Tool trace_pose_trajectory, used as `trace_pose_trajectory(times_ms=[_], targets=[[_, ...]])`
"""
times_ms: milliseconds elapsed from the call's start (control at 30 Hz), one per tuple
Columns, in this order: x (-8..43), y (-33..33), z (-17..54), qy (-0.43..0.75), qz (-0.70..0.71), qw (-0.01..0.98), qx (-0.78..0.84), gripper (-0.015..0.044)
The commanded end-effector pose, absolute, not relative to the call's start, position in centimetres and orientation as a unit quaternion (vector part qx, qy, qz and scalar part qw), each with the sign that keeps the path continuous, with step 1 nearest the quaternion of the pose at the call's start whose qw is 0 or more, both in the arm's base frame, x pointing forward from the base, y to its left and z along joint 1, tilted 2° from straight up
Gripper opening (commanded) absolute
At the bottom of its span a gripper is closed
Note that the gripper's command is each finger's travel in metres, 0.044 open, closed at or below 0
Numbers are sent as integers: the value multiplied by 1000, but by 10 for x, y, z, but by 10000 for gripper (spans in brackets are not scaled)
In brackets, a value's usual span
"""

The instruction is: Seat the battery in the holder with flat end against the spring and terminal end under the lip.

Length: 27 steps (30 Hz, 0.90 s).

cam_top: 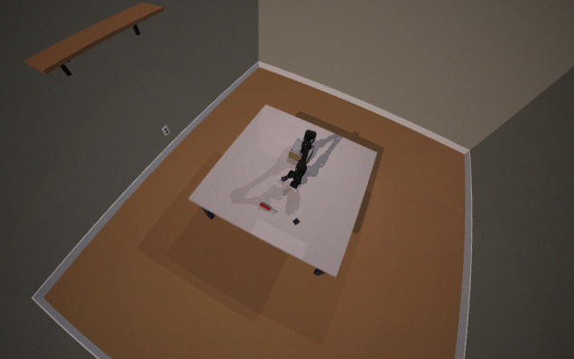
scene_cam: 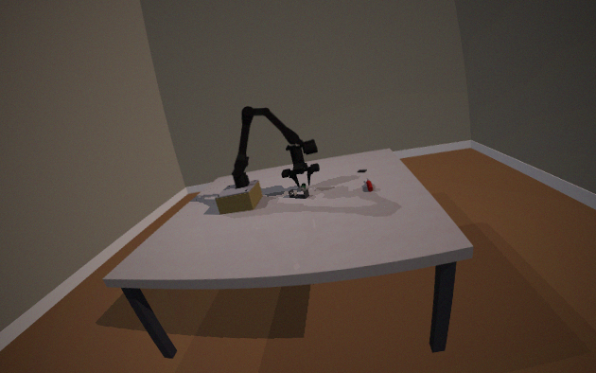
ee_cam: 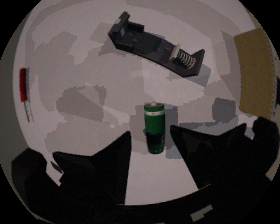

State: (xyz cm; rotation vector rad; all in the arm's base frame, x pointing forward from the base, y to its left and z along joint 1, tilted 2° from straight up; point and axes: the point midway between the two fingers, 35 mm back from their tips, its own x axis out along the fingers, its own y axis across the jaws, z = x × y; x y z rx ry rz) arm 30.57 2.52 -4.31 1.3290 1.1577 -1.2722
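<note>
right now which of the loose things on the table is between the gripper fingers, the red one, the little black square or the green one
The green battery, below the gripper; the other two lie well away.

The pale table (cam_top: pixel 342 182) (scene_cam: pixel 251 246) (ee_cam: pixel 66 135) carried the dark holder (scene_cam: pixel 306 194) (ee_cam: pixel 153 50), the green battery (scene_cam: pixel 303 186) (ee_cam: pixel 154 122), apparently lying apart from it, a tan-sided block (cam_top: pixel 294 156) (scene_cam: pixel 238 203) (ee_cam: pixel 256 70), a red-handled object (cam_top: pixel 265 207) (scene_cam: pixel 369 186) (ee_cam: pixel 23 85) and a small dark square (cam_top: pixel 296 221) (scene_cam: pixel 362 170).
</note>
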Motion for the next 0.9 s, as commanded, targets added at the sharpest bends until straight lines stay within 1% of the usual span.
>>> trace_pose_trajectory(times_ms=[0,100,200,600,767,867], targets=[[300,25,-53,475,-524,460,537,239],[300,25,-54,475,-524,460,537,239],[300,25,-54,475,-524,460,537,161],[300,25,-54,475,-524,460,537,81],[303,24,-52,477,-518,470,533,78],[304,23,-32,477,-517,471,532,78]])
